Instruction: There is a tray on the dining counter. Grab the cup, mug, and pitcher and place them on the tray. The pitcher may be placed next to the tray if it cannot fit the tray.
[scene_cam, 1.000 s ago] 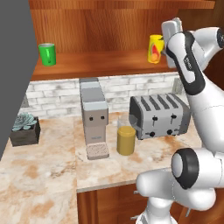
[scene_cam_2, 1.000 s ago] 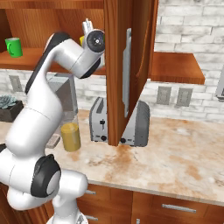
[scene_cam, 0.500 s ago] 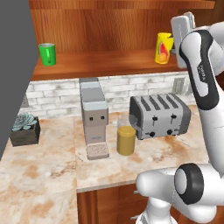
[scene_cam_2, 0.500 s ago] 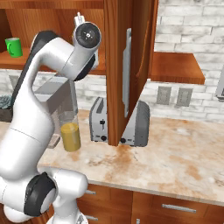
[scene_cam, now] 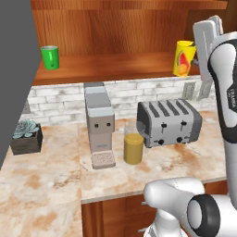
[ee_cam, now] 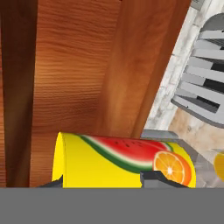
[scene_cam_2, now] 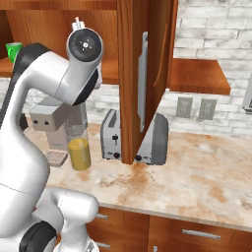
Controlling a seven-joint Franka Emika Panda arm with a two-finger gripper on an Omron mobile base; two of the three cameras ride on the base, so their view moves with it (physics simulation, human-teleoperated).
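Far left, up on the wooden shelf (scene_cam: 115,67), the squat green mug (scene_cam: 50,57) stands upright, alone, well apart from everything else; in the right base view it peeks out behind my arm (scene_cam_2: 13,49). Below it on the beige marbled stone worktop (scene_cam: 46,185) sits a small succulent in a dark square pot (scene_cam: 25,136), close to the brick backsplash.

Next along is the grey boxy coffee machine (scene_cam: 99,121), back to the wall, w/ its drip grid out front. Just right of that grid is the clear glass pitcher of amber liquid (scene_cam: 133,146), upright, between the machine and the silver four-slot toaster (scene_cam: 169,121). I can't tell if the pitcher touches either one. From the right base view the pitcher (scene_cam_2: 79,149) is by the machine, and the toaster (scene_cam_2: 110,139) is partly behind an open wooden cabinet door (scene_cam_2: 147,74).

Right end of the shelf, above the toaster: the slender yellow cup w/ watermelon-and-orange picture (scene_cam: 183,58), tilted a bit off vertical. My jaws are closed partway onto it, one at the rim, the other partway down the wall, so I've got hold of it. In the hand view the cup (ee_cam: 109,162) lies across the frame, wood panelling behind it, toaster slots at the far right. Can't tell if the cup's base is on the shelf or off it.
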